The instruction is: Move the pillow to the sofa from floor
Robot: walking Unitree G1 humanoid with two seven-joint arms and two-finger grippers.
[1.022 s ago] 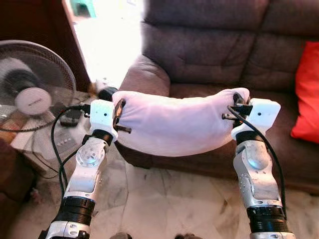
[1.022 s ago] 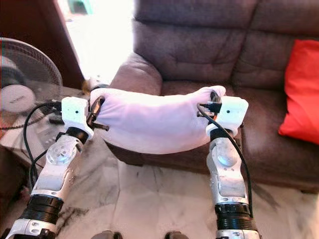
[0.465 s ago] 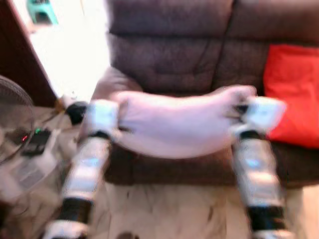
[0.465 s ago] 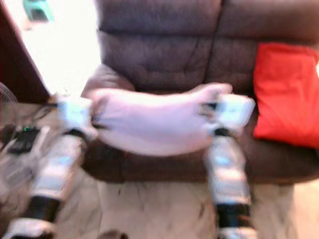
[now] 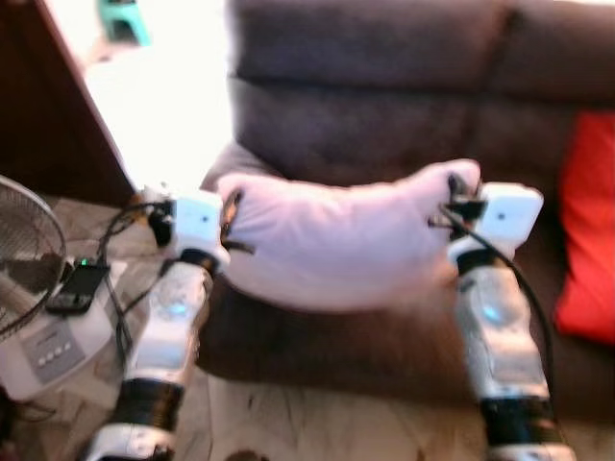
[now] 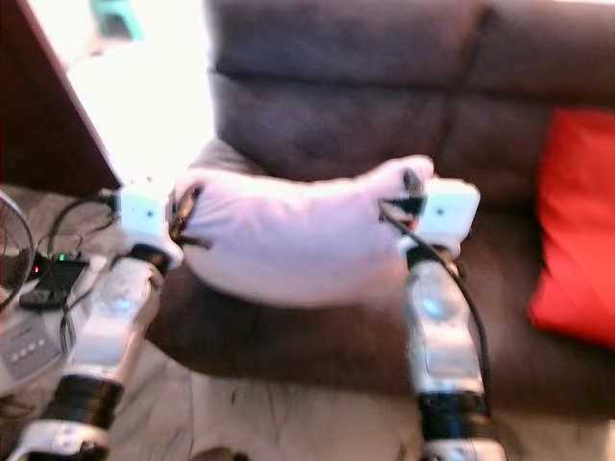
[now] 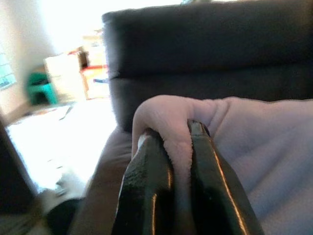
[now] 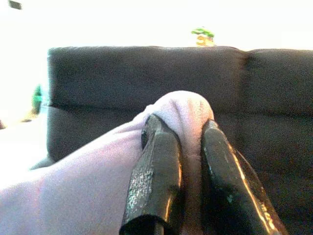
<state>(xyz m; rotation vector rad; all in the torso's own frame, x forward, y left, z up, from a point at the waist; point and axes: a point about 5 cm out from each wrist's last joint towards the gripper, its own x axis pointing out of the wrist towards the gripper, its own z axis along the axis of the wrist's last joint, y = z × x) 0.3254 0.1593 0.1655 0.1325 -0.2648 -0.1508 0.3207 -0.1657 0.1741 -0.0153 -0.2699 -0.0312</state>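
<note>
Two grippers carry one pillow point(image 5: 341, 240) between them as I steer the robot up to the dark sofa point(image 5: 384, 86), the largest thing before me, its seat cushion lying just under and beyond the load. The pale pillow hangs clear of the floor, sagging in the middle, stretched across the front edge of the seat beside the sofa's arm. A red cushion point(image 5: 588, 240) sits further along the seat on the robot's right. The left gripper point(image 7: 178, 142) has its two fingers pinched tight on a fold of the pillow's corner, and the right gripper point(image 8: 181, 134) is clamped the same way on the opposite corner. To finish well, I judge I should bring both arms forward together, level, until the sagging belly rests on the seat, and only then let go with both sides at once, so the pillow does not slide off the edge. A standing fan point(image 5: 24, 259) and its trailing cables sit on the marble floor point(image 5: 317, 432) at the robot's left. No containers are visible.
</note>
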